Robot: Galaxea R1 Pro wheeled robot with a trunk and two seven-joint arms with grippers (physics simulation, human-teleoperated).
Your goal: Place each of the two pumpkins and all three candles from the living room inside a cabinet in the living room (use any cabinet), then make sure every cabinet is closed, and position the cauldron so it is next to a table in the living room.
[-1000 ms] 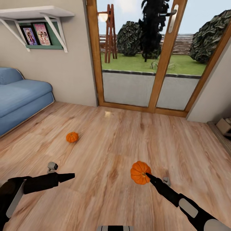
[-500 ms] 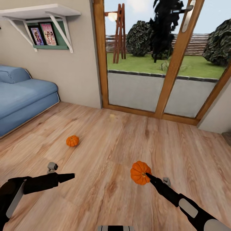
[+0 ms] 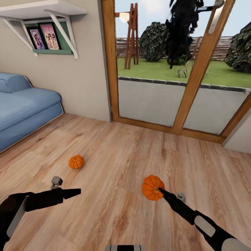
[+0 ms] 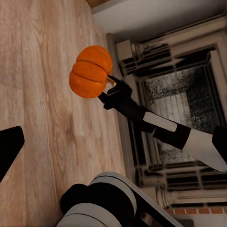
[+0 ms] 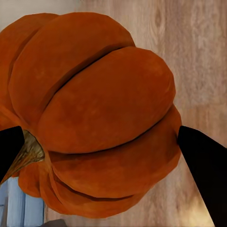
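The step in hand is judged to be the gathering of the pumpkins: one is carried and one is yet to be fetched, and no cabinet is in sight. At the far left a blue sofa stands under a wall shelf. At the near left the left gripper is held low over the floor, its arm stretched level and pointing right; its fingers are spread wide open with nothing between them, though from the head view alone this cannot be told for sure. Just beyond it, on the floor at centre left, the loose pumpkin lies well apart from both arms. Right of centre the held pumpkin is clamped in the right gripper, the arm rising from the near right and angled up and left; in the right wrist view the two dark fingers are seen pressed against the sides of that pumpkin, stem toward the camera. Behind, a glass door fills the far wall. Next, a reach of the free left arm toward the loose pumpkin would be called for, with the jaws already spread, or else a turn toward the cabinet.
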